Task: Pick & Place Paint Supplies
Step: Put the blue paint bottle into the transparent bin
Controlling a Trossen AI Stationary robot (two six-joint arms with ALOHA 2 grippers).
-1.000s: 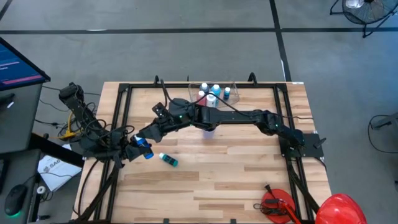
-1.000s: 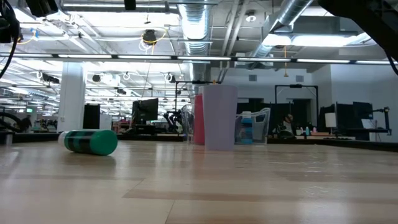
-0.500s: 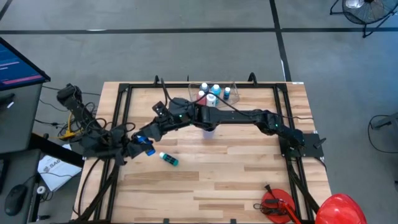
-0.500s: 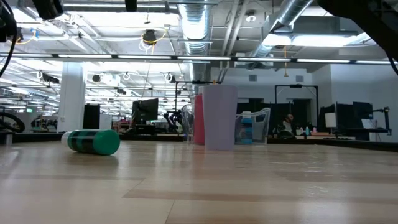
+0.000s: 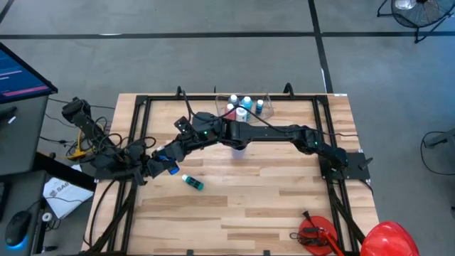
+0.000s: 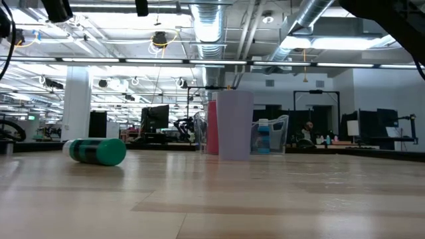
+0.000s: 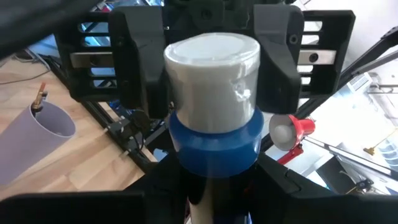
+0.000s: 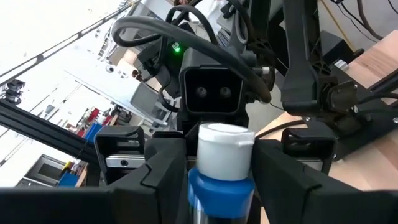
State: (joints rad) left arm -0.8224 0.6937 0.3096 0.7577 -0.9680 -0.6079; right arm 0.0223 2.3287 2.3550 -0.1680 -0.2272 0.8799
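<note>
Wooden table (image 5: 270,192) fills the high view's centre; left of middle both grippers meet at one blue bottle (image 5: 170,168), one teal bottle (image 5: 193,183) lying just below. Low view: teal bottle (image 6: 97,151) lies at left. Left wrist view: the left gripper (image 7: 211,186) clamps the white-capped blue bottle (image 7: 214,124). Right wrist view: the right gripper (image 8: 217,168) brackets it, grip uncertain.

Evenly and brightly lit from overhead ceiling strip lights (image 6: 166,61), with soft, faint shadows on the wooden table (image 5: 270,185). Blown-out white glare behind in both wrist views, with the blue bottle's white cap (image 7: 211,74) close and slightly soft. Blurred near tabletop in the low view.
</note>
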